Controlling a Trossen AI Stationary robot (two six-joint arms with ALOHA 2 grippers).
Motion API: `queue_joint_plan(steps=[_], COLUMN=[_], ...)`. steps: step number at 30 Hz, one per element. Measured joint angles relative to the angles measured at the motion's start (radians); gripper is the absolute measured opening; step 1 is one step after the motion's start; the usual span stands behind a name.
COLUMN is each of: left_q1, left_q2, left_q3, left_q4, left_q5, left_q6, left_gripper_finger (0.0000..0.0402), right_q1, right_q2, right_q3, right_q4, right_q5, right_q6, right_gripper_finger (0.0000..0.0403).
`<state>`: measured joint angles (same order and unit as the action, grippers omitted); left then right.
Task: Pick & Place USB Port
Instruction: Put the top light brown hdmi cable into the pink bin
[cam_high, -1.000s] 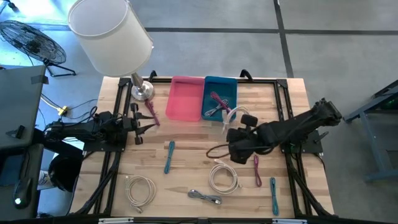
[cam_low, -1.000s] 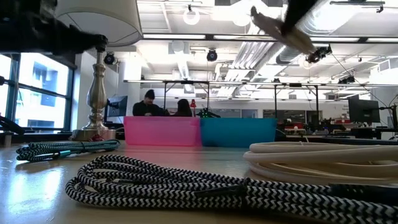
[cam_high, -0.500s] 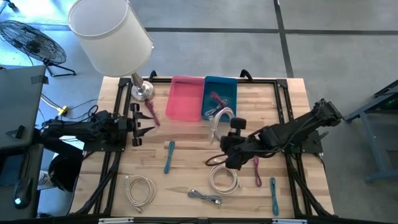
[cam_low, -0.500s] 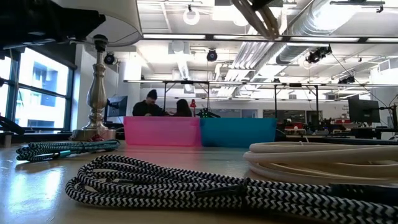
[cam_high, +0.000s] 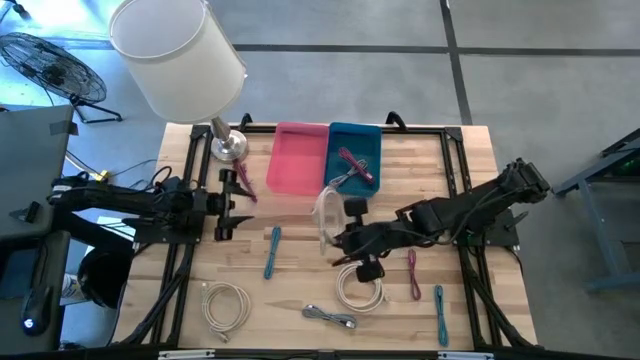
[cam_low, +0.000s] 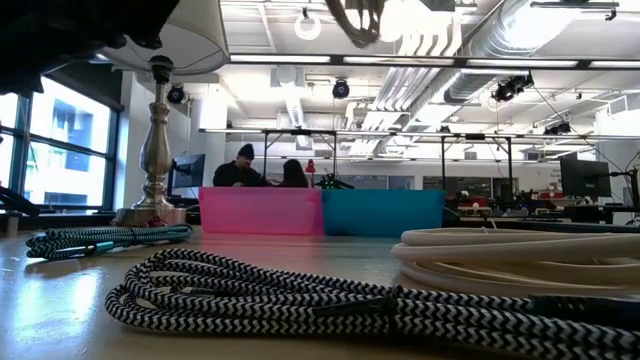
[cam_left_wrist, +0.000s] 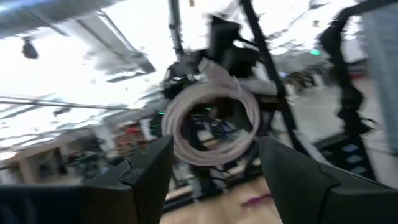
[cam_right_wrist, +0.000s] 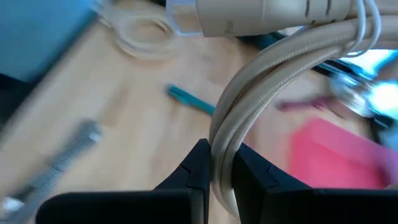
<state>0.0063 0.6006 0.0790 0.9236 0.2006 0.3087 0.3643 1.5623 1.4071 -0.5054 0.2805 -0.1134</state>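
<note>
Above the middle of the desk (cam_high: 300, 280), just in front of the pink bin (cam_high: 298, 158) and blue bin (cam_high: 354, 150), our right hand (cam_high: 334, 235) holds a coiled beige USB cable (cam_high: 326, 212) off the wood. Our right wrist view shows the two dark fingers (cam_right_wrist: 198, 163) pinched on the bundled strands of that cable (cam_right_wrist: 249, 118), its pale plug housing lying across the top of the picture. From the left wrist camera we see the same loop (cam_left_wrist: 208, 123) hanging in the air beyond our own fingers, a round coil with the right arm dark behind it.

Our left hand (cam_high: 226, 202) waits over the left part of the desk, close to the lamp base (cam_high: 229, 146); its fingers (cam_left_wrist: 149, 168) stand well apart with nothing between them.

Inside the blue bin lie a magenta cable (cam_high: 356, 164) and a pale one beside it. On the desk we count a teal cable (cam_high: 272, 250) left of centre, a white coil (cam_high: 226, 305) toward the front left, a black-and-white braided cable (cam_high: 330, 317) at the front, another beige coil (cam_high: 359, 287) just under our right hand, a pink cable (cam_high: 413, 274) and a second teal cable (cam_high: 440, 312) on the right. At desk height the braided cable (cam_low: 330, 300) fills the foreground and the two bins (cam_low: 320, 211) stand at the far edge, with people seated in the room behind them.
</note>
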Motion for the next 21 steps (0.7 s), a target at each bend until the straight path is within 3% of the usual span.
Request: queue_joint_plan(steps=[7,12,16,21], left_q1=[0.0,0.0,0.0,0.0], left_q2=[0.169,0.305,0.401,0.503], left_q3=[0.106,0.198,0.273,0.359], left_q4=[-0.039,-0.042,-0.07,-0.095], left_q5=[0.185,0.285,0.328,0.385], left_q6=[0.005,0.028,0.049,0.053], left_gripper_finger=[0.022,0.022,0.022,0.022], right_q1=[-0.033,-0.051,-0.052,-0.057], right_q2=[0.002,0.008,0.016,0.045], right_q3=[0.0,0.0,0.0,0.002], right_q4=[0.074,0.101,0.129,0.135], right_q5=[-0.322,-0.491,-0.582,-0.593], right_q6=[-0.045,-0.05,-0.068,-0.073], right_gripper_finger=[0.0032,0.0032,0.0032,0.0032])
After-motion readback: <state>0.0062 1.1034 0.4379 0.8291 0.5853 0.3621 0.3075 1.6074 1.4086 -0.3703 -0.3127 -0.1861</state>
